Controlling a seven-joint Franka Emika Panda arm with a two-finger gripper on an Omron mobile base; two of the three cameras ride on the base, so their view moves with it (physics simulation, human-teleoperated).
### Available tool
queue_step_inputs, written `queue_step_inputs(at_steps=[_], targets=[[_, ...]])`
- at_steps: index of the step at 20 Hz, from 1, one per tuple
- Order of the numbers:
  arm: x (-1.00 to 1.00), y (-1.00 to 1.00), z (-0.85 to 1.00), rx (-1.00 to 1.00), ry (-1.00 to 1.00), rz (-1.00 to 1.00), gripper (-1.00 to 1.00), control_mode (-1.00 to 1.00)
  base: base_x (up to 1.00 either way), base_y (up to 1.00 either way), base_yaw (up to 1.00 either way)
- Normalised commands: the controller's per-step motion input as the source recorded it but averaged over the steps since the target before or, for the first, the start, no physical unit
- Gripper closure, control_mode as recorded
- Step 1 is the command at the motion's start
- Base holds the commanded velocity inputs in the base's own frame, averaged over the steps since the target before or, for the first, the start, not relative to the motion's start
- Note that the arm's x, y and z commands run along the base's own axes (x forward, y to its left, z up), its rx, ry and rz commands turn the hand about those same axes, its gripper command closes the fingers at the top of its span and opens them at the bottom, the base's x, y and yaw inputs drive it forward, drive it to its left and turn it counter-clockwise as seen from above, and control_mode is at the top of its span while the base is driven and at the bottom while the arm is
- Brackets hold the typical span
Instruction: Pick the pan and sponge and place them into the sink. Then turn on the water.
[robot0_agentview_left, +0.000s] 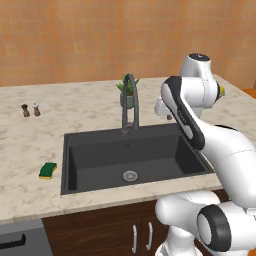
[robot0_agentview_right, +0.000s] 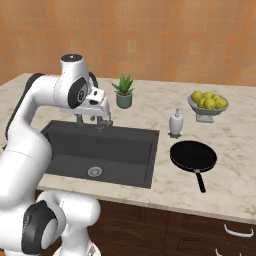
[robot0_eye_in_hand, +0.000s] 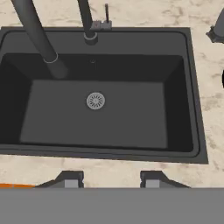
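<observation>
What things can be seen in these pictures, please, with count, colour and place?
sink: one, dark grey, set in the counter, nothing inside
faucet: one, dark grey, behind the sink
pan: one, black, counter right of the sink
sponge: one, yellow and green, counter left of the sink
plant: one, green, behind the sink
soap bottle: one, white, beside the pan
fruit bowl: one, yellow fruit, far right
shakers: two, far left
claw: one, above the sink, holding nothing

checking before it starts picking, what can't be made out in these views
- Left base view: the arm hides the counter right of the sink.
- Right base view: the arm covers the faucet.
- Hand view: gripper body cut off by the bottom edge.
- Left base view: two shakers too small to read.
</observation>
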Motion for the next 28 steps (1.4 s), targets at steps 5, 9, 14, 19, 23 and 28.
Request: queue_step_inputs(at_steps=[5, 9, 14, 19, 23, 28], targets=[[-0.32, -0.16, -0.08, 0.0, -0.01, 0.0, -1.0, -1.0, 0.0, 0.0, 0.0], [-0.43, -0.54, -0.23, -0.01, -0.01, 0.0, -1.0, -1.0, 0.0, 0.0, 0.0], [-0.2, -0.65, -0.28, -0.08, 0.0, -0.01, -1.0, -1.0, 0.0, 0.0, 0.0], [-0.04, -0.84, -0.23, 0.0, 0.0, -0.01, -1.0, -1.0, 0.0, 0.0, 0.0], [0.0, -0.79, -0.2, 0.0, 0.0, -0.01, -1.0, -1.0, 0.0, 0.0, 0.0], [0.0, -0.73, -0.2, 0.0, 0.01, -0.01, -1.0, -1.0, 0.0, 0.0, 0.0]])
